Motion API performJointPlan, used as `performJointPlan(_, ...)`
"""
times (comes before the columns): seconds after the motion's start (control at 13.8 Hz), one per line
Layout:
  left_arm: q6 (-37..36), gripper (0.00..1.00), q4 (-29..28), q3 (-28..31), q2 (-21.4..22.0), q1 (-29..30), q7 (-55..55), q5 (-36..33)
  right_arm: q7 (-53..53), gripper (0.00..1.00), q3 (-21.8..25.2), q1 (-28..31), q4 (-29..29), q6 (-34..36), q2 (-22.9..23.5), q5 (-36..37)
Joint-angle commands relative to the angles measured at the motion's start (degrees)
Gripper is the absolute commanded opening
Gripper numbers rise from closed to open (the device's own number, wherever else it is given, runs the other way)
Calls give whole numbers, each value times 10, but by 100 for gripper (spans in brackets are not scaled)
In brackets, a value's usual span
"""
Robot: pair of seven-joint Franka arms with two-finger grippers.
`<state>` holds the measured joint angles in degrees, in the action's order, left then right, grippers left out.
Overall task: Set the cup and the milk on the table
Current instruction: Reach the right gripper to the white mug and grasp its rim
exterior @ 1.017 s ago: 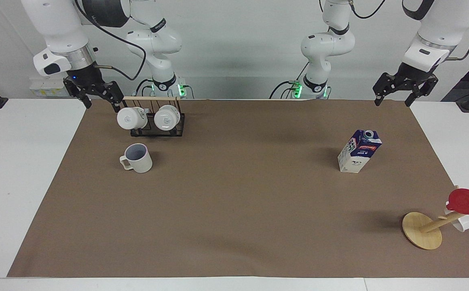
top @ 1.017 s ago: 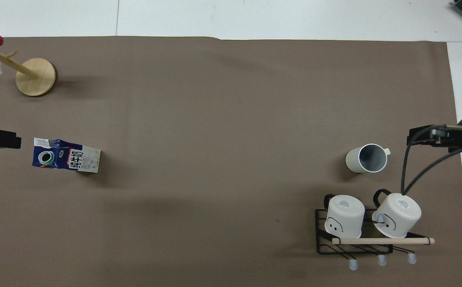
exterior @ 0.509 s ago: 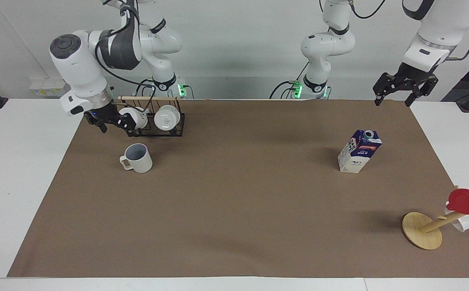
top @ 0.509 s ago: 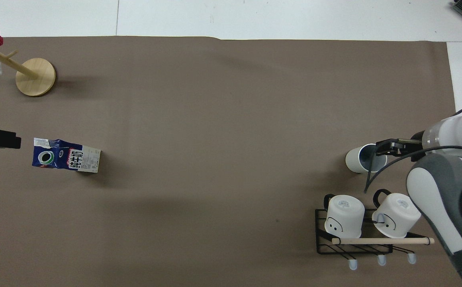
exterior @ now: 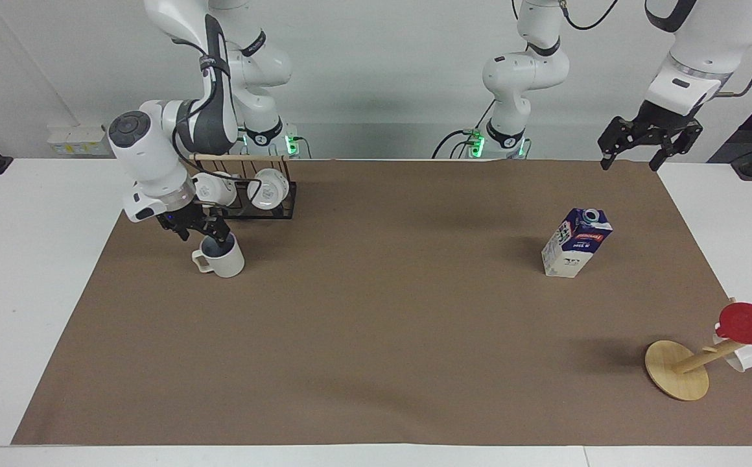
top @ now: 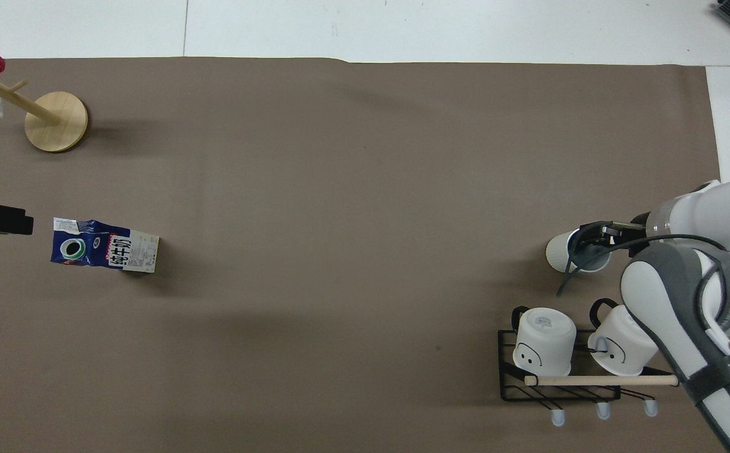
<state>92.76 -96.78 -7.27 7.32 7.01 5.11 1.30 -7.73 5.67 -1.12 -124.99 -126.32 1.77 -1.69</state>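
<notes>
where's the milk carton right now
The milk carton stands upright on the brown sheet toward the left arm's end of the table, nearer to the robots than the wooden stand.

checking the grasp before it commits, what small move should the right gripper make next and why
Probably lower a little further over the rim before shutting. The right gripper is open at the mouth of the cup, which stands upright on the brown sheet of the table; one finger seems to reach inside. The left gripper waits open, up over the table's edge, with the milk untouched.
</notes>
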Motion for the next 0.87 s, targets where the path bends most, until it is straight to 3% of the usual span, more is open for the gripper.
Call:
performJointPlan(0.0, -9, 100, 7, -3, -1, 4, -3, -8, 0, 100, -4, 8, -26, -45, 2, -10)
performJointPlan(0.58, -9, 100, 7, -3, -1, 4, -4, -8, 6, 100, -5, 16, -51, -71, 3, -10)
performJointPlan(0.65, -8, 100, 7, -3, -1, 5, -4, -8, 5, 89, -4, 16, -51, -70, 3, -10)
performJointPlan(0.8, -9, 100, 7, -3, -1, 4, -4, -8, 1, 23, -5, 15, -51, -68, 3, -11)
